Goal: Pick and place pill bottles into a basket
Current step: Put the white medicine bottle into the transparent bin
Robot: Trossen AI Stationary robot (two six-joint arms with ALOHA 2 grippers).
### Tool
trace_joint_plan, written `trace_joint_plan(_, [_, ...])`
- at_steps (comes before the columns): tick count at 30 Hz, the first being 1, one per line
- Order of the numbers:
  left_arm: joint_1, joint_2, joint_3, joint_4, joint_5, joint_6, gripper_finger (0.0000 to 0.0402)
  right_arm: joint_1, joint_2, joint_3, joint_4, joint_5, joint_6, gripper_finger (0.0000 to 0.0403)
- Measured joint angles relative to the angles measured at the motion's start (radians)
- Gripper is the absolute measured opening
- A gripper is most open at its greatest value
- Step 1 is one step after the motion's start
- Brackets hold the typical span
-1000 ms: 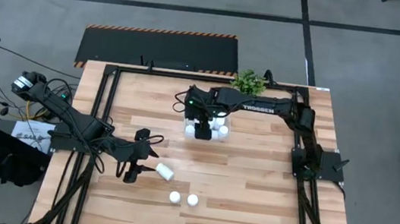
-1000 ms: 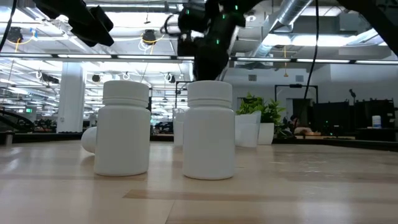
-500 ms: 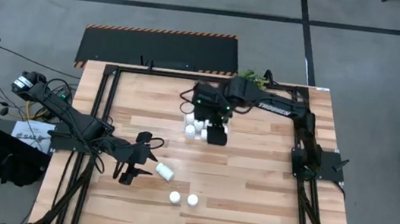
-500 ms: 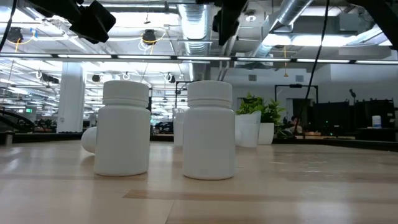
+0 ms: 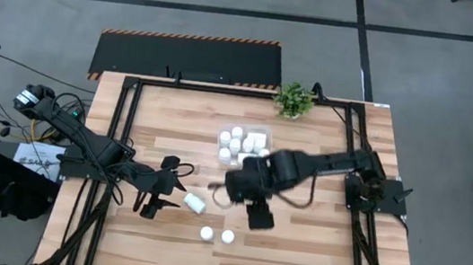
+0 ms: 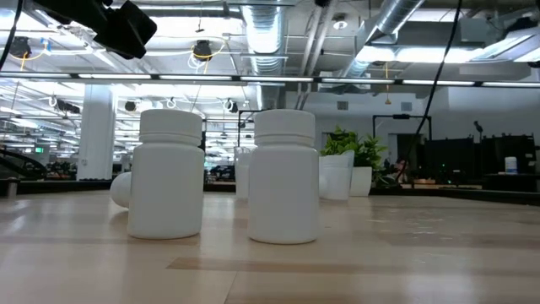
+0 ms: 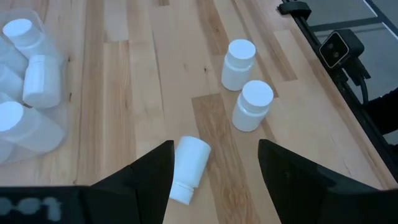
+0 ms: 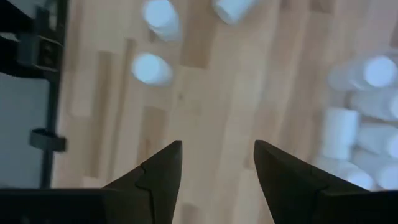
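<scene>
High view | left claw (image 5: 155,202) released — toppled pill bottle (image 5: 195,203) just beside it

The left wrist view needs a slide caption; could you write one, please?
Open left gripper above a toppled bottle, two upright bottles beyond.

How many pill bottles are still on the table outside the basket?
3: one lying on its side by the left gripper, and two standing, and, near the front edge. The right arm might hide more.

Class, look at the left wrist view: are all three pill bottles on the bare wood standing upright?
No. Two pill bottles stand upright, but a third bottle, between the left gripper fingers, lies on its side.
</scene>
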Motion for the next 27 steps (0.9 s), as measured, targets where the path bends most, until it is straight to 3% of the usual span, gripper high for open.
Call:
trace_joint_plan(9, [0.000,0.000,0.000,-0.032,0.034,0.064,0.0220,0.123,0.057,-0.033,0.203,0.067,0.205,0.0184])
trace_joint_plan(17, [0.000,0.000,0.000,-0.027,0.061,0.144,0.0220,0.175,0.150,-0.034,0.284,0.120,0.278,0.0211])
trace_joint_plan(27, [0.000,0.000,0.000,0.040,0.177,0.389,0.0220,0.206,0.159,-0.033,0.265,0.232,0.182,0.0225])
